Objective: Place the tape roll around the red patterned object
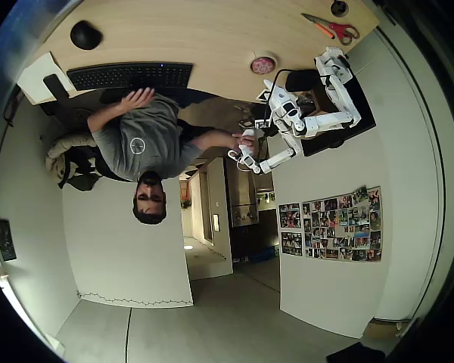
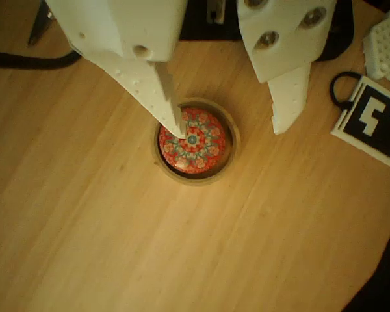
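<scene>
In the wrist view the tape roll point(image 2: 195, 177) lies flat on the wooden table as a tan ring. The red patterned object point(image 2: 196, 144) sits inside its hole, round with a red, orange and teal pattern. My white gripper point(image 2: 231, 130) hangs above them, open. Its left fingertip point(image 2: 177, 127) overlaps the ring's inner left edge, and its right fingertip point(image 2: 284, 120) stands clear to the right of the ring. Nothing is held. In the overhead view the tape roll point(image 1: 263, 63) with the red centre lies near the table's edge, with the gripper point(image 1: 275, 91) just beside it.
Red-handled scissors point(image 1: 333, 29), a keyboard point(image 1: 129, 76) and a mouse point(image 1: 85, 34) lie on the table. A person sits at the table. In the wrist view a black-and-white marker tag point(image 2: 374, 120), a white block point(image 2: 383, 49) and a black cable point(image 2: 26, 60) lie nearby.
</scene>
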`<state>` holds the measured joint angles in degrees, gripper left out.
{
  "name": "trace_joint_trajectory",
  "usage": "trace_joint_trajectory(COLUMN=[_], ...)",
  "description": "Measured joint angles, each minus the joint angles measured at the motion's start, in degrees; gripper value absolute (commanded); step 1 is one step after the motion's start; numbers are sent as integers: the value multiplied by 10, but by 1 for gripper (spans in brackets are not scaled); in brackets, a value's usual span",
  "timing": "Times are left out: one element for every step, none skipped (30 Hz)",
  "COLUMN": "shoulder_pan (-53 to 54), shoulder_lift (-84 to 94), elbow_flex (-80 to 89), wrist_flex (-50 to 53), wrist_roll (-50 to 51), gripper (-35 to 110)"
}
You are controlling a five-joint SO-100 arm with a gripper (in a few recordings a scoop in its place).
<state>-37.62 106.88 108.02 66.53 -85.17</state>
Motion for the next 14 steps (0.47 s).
trace_joint_trajectory(shoulder_pan=[0,-1,-5,-8,-11,-12,-12,-12,-10,-8,-8,-8,-8,-8], shoulder_lift=[0,0,0,0,0,0,2,6,8,8,9,9,10,10], elbow_flex=[0,0,0,0,7,10,18,27,28,34,39,39,39,39], wrist_flex=[0,0,0,0,-1,-1,-6,-4,-9,-19,-15,-18,-19,-20], wrist_roll=[5,8,9,14,17,14,18,23,25,25,23,23,25,21], gripper=[35,35,35,35,35,35,35,34,34,34,34,34,34,34])
